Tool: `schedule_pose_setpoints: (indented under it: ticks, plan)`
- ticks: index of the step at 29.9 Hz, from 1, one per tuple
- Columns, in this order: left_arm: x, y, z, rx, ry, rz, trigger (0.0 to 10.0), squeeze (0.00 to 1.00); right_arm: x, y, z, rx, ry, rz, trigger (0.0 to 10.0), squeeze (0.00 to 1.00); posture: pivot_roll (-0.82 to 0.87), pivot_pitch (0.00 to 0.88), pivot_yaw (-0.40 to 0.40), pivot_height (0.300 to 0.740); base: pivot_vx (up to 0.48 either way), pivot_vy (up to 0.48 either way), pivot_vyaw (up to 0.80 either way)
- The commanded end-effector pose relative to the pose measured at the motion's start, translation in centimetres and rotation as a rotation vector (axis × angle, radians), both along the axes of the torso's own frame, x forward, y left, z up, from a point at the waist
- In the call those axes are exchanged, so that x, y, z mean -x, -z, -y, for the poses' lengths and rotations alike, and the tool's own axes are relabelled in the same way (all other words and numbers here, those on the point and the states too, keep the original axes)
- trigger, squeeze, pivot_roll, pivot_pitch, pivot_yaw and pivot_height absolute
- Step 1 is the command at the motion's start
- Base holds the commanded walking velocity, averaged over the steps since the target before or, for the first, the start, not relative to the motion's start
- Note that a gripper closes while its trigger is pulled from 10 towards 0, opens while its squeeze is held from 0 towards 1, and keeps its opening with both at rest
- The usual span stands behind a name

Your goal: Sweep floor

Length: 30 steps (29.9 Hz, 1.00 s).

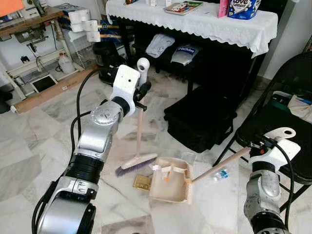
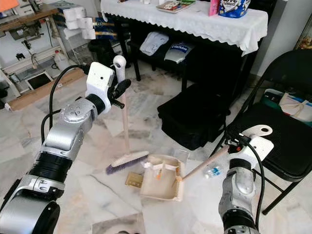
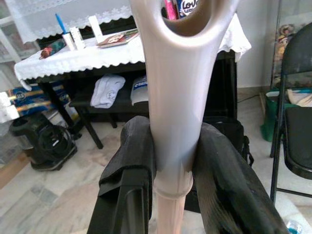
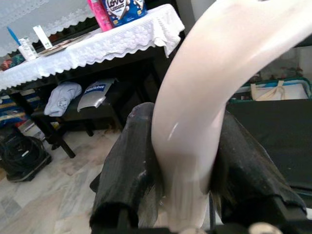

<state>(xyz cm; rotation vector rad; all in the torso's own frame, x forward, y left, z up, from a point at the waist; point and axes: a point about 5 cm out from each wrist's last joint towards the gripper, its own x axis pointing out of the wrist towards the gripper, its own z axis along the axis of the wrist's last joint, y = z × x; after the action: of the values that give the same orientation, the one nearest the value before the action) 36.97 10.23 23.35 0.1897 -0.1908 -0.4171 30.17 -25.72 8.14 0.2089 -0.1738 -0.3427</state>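
Left gripper (image 1: 141, 95): its two black fingers (image 3: 131, 161) are pinched on the smooth, pale broom handle (image 1: 139, 129) just below the looped hanging hole at its top. The broom (image 1: 135, 164) stands nearly upright; its cream head with purple bristles rests on the marble floor (image 1: 44, 146), just left of the dustpan (image 1: 169, 181).

Right gripper (image 1: 257, 145): its fingers (image 4: 126, 180) are clamped on the upper end of the dustpan handle (image 1: 222, 166), a glossy off-white plastic shaft with a curved looped tip. The handle slopes down and leftward to the dustpan, a shallow cream tray with a comb-toothed edge, lying on the floor. Small debris sits inside it, too small to identify. A flat yellowish scrap (image 1: 142, 182) lies on the floor touching the pan's left edge. A small clear plastic bottle (image 1: 220, 174) lies just beside the handle's lower part.

Floor is polished grey-white veined marble, open to the left and toward the robot. Ahead, a black soft bag (image 1: 200, 119) stands near the dustpan. Behind it stands a table with a white lace-edged cloth (image 1: 195, 22); folded clothing lies on its dark lower shelf. A black folding chair (image 1: 282, 126) stands close beside the right arm; its seat is partly cut off by the frame edge. A wooden plank (image 1: 48, 92) lies at far left.

Contact between bristles and floor is partly obscured by the broom head.
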Motion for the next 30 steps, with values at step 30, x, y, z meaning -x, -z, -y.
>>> schedule_pose_setpoints:
  ticks: [30]
  plan:
    - [1.6,-1.6,2.0,-0.067,0.192,-0.09,10.0,0.0,-1.3,-1.8,-0.7,-0.001,0.0,0.084,10.0,0.0,-0.04,0.003,0.09,0.74,0.0,0.0,0.0]
